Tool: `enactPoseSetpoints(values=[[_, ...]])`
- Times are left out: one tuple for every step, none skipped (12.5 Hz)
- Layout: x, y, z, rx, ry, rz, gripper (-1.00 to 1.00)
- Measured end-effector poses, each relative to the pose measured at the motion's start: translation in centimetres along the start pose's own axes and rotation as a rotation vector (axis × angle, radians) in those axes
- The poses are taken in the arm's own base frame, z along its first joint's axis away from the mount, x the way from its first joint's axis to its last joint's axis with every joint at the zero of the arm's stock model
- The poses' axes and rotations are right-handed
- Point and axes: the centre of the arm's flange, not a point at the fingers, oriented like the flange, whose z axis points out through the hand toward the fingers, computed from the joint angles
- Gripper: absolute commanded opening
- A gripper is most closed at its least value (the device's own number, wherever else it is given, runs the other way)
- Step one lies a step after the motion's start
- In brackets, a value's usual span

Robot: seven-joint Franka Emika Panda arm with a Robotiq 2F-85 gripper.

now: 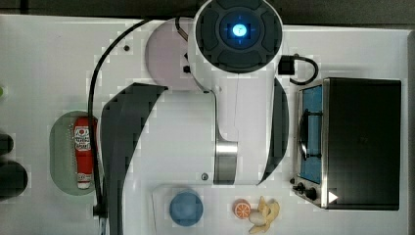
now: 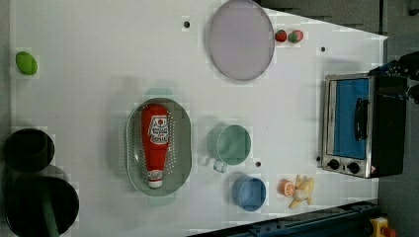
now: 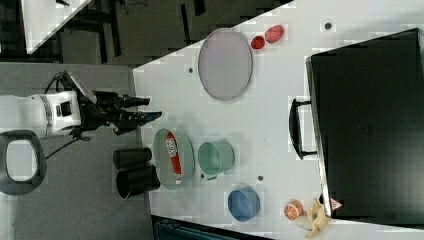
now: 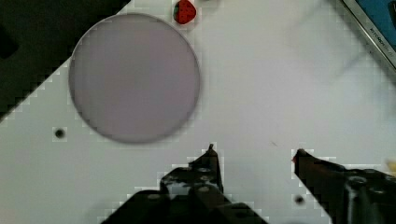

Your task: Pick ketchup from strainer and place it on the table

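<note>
A: Where's the ketchup (image 2: 154,143) now?

B: Lying flat inside the strainer (image 2: 181,148), cap toward the left view's bottom, well apart from the gripper (image 4: 254,151).

A: And the gripper?

B: Its fingers (image 4: 211,158) stand apart with nothing between them, over bare table (image 4: 261,79). In the wrist view a round grey plate (image 4: 134,77) lies near them, a strawberry (image 4: 185,11) just beyond it, and the toaster oven (image 4: 376,25) further off.
</note>
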Motion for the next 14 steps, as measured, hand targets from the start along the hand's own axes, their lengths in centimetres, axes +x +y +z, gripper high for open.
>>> enactPoseSetpoints(values=[[-1.8,1.6,0.5,-0.060,-0.064,0.001,0.58],[-3.7,3.4,0.3,-0.101,-0.107,0.003,0.80],[-5.2,4.5,-0.7,-0.110,-0.119,0.004,0.99],[-6.0,4.7,-2.4,-0.090,-0.091,-0.001,1.00],[-6.6,4.1,-4.3,-0.060,-0.049,-0.016,1.00],[-7.2,3.0,-6.1,-0.022,-0.006,-0.036,1.00],[-7.8,1.4,-7.1,0.012,0.041,-0.066,1.00],[-8.8,-0.6,-7.5,0.029,0.065,-0.106,1.00],[-10.2,-2.8,-6.9,0.028,0.065,-0.155,1.00],[-12.0,-5.4,-5.5,0.023,0.054,-0.215,1.00],[-14.2,-8.1,-3.6,0.015,0.036,-0.281,1.00],[-16.8,-10.7,-1.4,0.000,0.009,-0.353,1.00],[-19.8,-13.1,0.9,-0.018,-0.026,-0.425,1.00],[-22.9,-15.0,3.1,-0.032,-0.064,-0.492,1.00]])
